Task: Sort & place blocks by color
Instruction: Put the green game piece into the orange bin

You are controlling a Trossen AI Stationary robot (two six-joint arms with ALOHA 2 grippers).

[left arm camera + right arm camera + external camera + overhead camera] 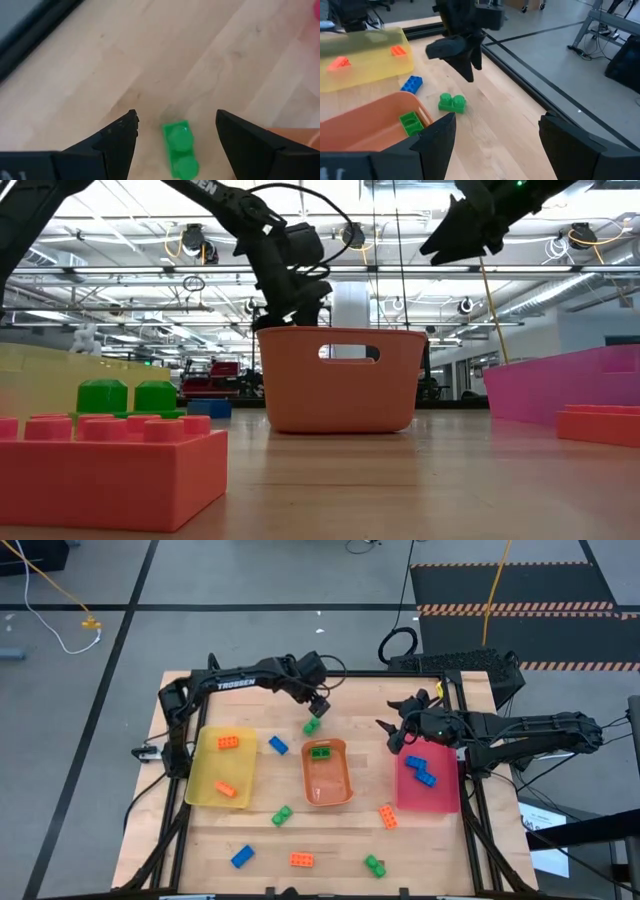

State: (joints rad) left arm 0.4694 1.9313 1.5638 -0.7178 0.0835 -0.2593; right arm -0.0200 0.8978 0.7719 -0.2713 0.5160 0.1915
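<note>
Studded plastic bricks in three colours lie across the pale wooden table (330,840), each far smaller than the trays.

Counted from above:
- Four are green. One is in the orange tray (327,775) at about 12 o'clock, a green brick (311,726) sits just beyond that tray's far rim, and two lie on the bare wood towards the near edge.
- Four are orange. Two are in the yellow tray (222,768), and two are on the table near the front.
- Four are blue. Two are in the pink tray (428,783), one lies between the yellow and orange trays, and one sits near the front left.

There are three trays in all — yellow, orange and pink, left to right.

The left gripper (318,703) hangs just above the green brick beside the orange tray. Its fingers (117,140) are spread wide, and in the left wrist view the green brick (179,149) lies between them, untouched. From the gripper, the brick is at roughly 6 o'clock in the overhead view.

The right gripper (397,733) is held over the far end of the pink tray at about 10 o'clock from its centre — jaws apart, holding nothing.
</note>
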